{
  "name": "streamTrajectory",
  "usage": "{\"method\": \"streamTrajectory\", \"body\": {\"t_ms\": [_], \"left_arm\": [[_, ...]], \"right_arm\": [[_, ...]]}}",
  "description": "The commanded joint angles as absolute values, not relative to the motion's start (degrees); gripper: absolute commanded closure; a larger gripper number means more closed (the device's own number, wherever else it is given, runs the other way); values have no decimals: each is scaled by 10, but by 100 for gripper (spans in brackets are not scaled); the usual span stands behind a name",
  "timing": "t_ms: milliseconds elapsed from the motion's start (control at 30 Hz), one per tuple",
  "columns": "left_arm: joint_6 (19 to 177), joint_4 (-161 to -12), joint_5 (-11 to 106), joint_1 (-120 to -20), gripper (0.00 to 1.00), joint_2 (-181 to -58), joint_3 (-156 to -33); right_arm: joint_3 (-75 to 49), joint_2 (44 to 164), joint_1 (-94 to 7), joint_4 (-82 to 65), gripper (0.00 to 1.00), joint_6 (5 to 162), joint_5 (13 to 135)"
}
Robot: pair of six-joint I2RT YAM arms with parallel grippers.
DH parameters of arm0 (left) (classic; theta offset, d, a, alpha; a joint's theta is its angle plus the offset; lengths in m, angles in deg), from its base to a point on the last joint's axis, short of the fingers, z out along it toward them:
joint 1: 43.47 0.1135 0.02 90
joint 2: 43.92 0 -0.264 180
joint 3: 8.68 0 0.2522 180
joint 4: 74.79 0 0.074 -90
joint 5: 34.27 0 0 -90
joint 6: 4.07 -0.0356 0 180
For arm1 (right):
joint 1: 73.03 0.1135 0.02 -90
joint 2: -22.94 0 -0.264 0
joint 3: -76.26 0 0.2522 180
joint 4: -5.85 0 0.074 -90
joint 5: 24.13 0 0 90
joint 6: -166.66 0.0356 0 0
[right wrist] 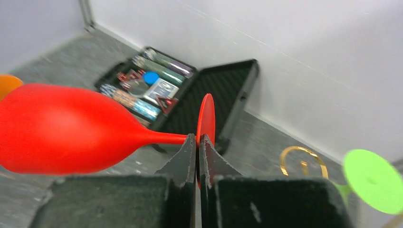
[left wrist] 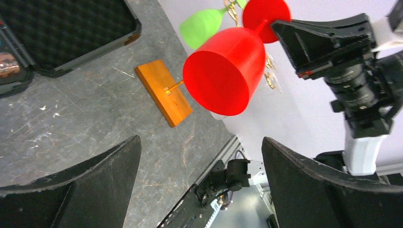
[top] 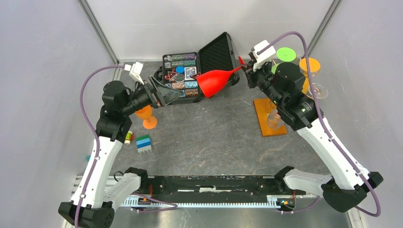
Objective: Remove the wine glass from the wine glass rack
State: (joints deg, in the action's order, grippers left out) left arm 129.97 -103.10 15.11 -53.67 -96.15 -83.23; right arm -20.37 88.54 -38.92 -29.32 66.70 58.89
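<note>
Well, on the left my left gripper [left wrist: 200,142] is spread wide with nothing between its fingers, and it points rightward at the mouth of the red wine glass [top: 216,81]. Beneath that arm an orange goblet [top: 146,114] stands upright on the grey table [top: 214,137], with a small stack of coloured blocks [top: 144,143] nearer to me. Farther back sits the open black case [top: 216,53], its tray filled with small items. The red wine glass lies on its side in the air over the case's right edge, bowl to the left and foot to the right, clear of the wine glass rack [top: 269,116]. My right gripper [right wrist: 197,145] is clamped on its flat foot. At the right the rack stands on its orange-brown base and carries a green glass [top: 286,54], an orange glass [top: 309,65] and a clear glass [top: 319,90].
</note>
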Motion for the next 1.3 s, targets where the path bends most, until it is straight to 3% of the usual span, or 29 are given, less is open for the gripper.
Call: {"method": "streamTrajectory", "body": {"t_ms": [0, 133, 300, 533, 900, 1200, 1267], "left_arm": [[1331, -972, 165, -553, 0, -926, -833], [1359, -955, 167, -555, 1, -904, -833], [1394, -954, 164, -556, 15, -893, -840], [1487, -841, 187, -572, 23, -898, -802], [1487, -819, 265, -691, 42, -960, -824], [1425, -859, 323, -732, 67, -990, -852], [1388, -877, 325, -735, 80, -1000, -866]], "right_arm": [[-138, 862, -389, -129, 100, 805, 657], [-80, 846, -388, -48, 100, 868, 698], [-42, 847, -389, 9, 100, 916, 708], [-4, 858, -388, 82, 100, 965, 734], [-1, 874, -388, 89, 100, 921, 728], [-4, 878, -388, 61, 100, 877, 692], [-12, 883, -388, 45, 100, 877, 685]]}}
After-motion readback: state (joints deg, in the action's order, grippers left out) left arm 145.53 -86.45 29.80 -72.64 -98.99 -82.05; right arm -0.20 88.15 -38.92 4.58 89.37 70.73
